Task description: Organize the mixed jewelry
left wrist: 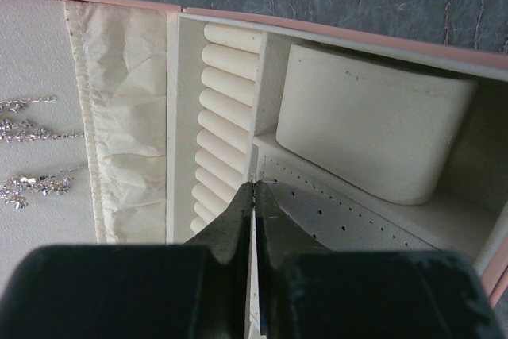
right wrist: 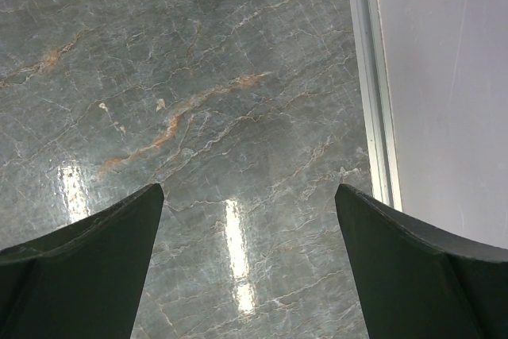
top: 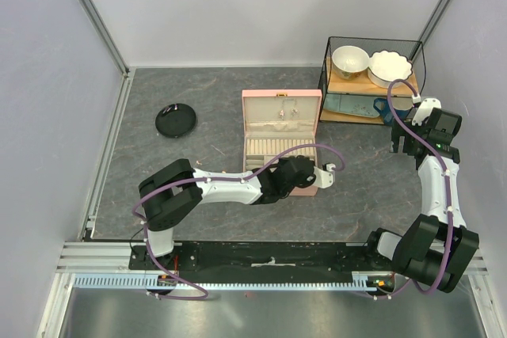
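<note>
The left claw [left wrist: 254,186] is pinched to a sliver. Its tips hang over the divider between the ring rolls [left wrist: 226,109] and the perforated panel [left wrist: 333,216] of the pink box [left wrist: 357,38].

The coming move turns on one thing. The mixed jewelry [left wrist: 30,185] I can make out — pale sparkling drops on the lid lining — lies at the far left of the left wrist frame, sideways from the tips. It sits beyond the rolls and a gathered fabric pocket [left wrist: 127,117]. The strands run left to right, crosswise to the way the fingers point.

The left arm is plainly nearer. The right claw [right wrist: 248,190] gapes wide over the grey tabletop [right wrist: 238,77], well apart from the box at the right of the overhead frame.

The drops are cut off by the frame's left edge. Whether a speck sits between the closed tips cannot be told (they meet against the pale divider). From overhead the pieces can be seen on the lid lining — and the arm covers the box's lower left corner.
</note>
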